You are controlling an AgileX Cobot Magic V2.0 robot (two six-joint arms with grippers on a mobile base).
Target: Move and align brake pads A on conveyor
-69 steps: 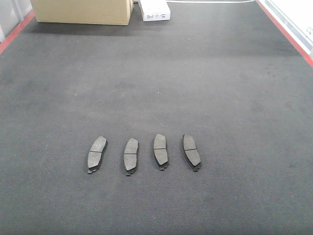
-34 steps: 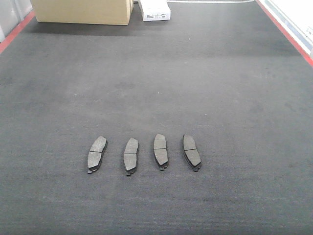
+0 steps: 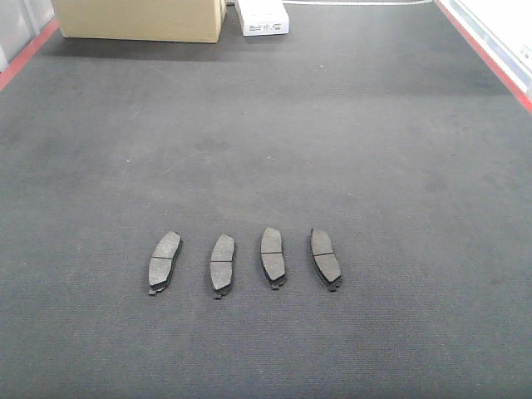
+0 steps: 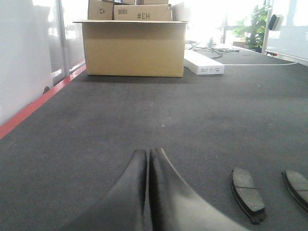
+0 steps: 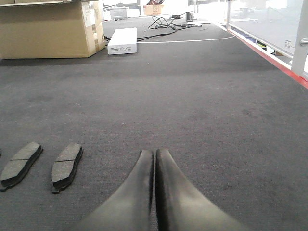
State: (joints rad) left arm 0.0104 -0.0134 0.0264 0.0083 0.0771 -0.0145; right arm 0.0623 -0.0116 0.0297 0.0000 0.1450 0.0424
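On the far cardboard box (image 4: 134, 48) I can read "#H3" printed in black on a smaller carton stacked on top, and there is a recycling mark on another carton beside it. The flat white box (image 4: 204, 63) next to it carries a small printed label, too small to read.

Four brake pads A sit in a row across the near part of the conveyor (image 3: 332, 150), apart from one another, each lying lengthwise up the belt: the leftmost pad (image 3: 165, 260) leans slightly right, the second pad (image 3: 222, 263) likewise, the third pad (image 3: 273, 254) sits nearly straight, and the rightmost pad (image 3: 325, 257) leans slightly left. All are dark grey, gently curved, with a thin groove across the middle and small tabs at the near end.

The left gripper (image 4: 147, 159) has its black fingers pressed together, holding nothing, low over the belt left of the pads. The right gripper (image 5: 154, 159) is likewise closed and empty, to their right.
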